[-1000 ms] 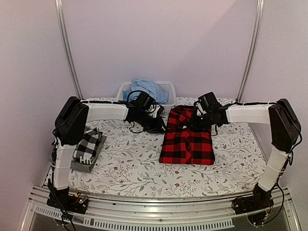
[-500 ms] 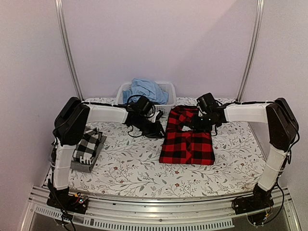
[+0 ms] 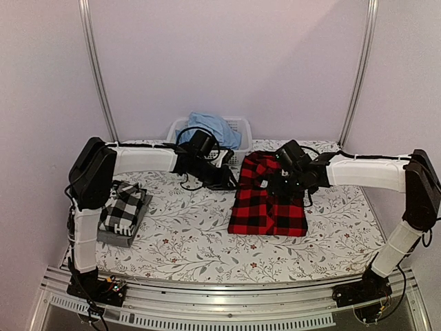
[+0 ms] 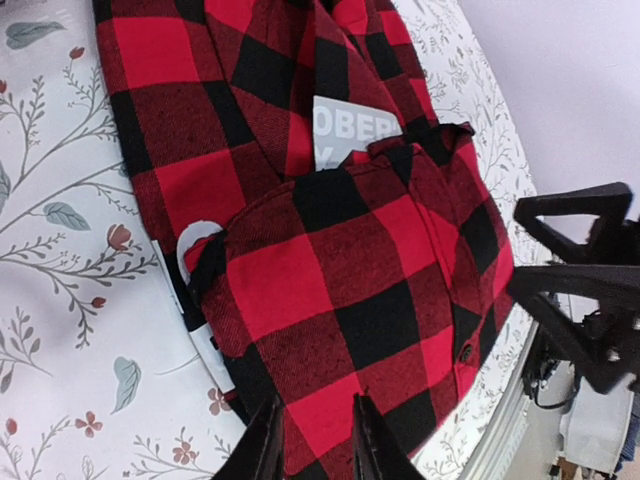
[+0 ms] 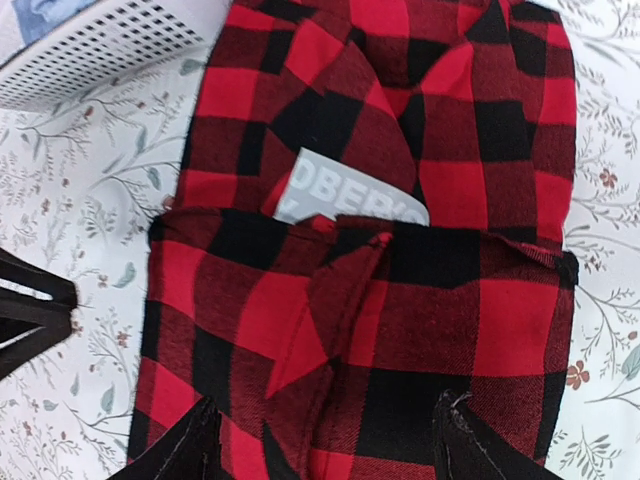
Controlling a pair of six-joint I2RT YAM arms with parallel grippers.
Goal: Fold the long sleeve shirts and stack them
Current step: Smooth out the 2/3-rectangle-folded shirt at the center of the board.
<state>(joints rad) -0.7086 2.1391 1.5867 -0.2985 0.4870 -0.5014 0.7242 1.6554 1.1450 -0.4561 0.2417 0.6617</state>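
Red-and-black flannel shirt (image 3: 269, 207) lies folded on the floral tabletop (image 3: 186, 234), right of centre, collar end toward the back wall. It is a roughly rectangular bundle with a narrower upper part. A fold runs across the middle, and a sleeve or flap is doubled over the lower half. A grey label with white letters (image 5: 350, 195) shows inside the collar opening. A white tag (image 4: 195, 240) pokes out at one side edge of the shirt.

Right tool (image 5: 328, 405) hangs over the upper half of the flannel. Its jaws are spread wide, one finger to each side, with nothing between them but the cloth below.

Left tool (image 3: 224, 181) sits at the flannel's upper left edge, just beside the right tool. In the left wrist view its fingers (image 4: 268, 440) stand a narrow gap apart over the shirt's corner. Red cloth shows in the gap, but I cannot tell whether it is pinched or only lies underneath.

Black-and-white check shirt (image 3: 122, 207) is folded at the far left of the tabletop and stacked on a dark grey folded shirt (image 3: 114, 238). The stack is well apart from the flannel, under the left arm's elbow.

A white basket (image 3: 238, 127) stands at the back edge, behind the two tools, with a light blue garment (image 3: 207, 127) heaped in it.
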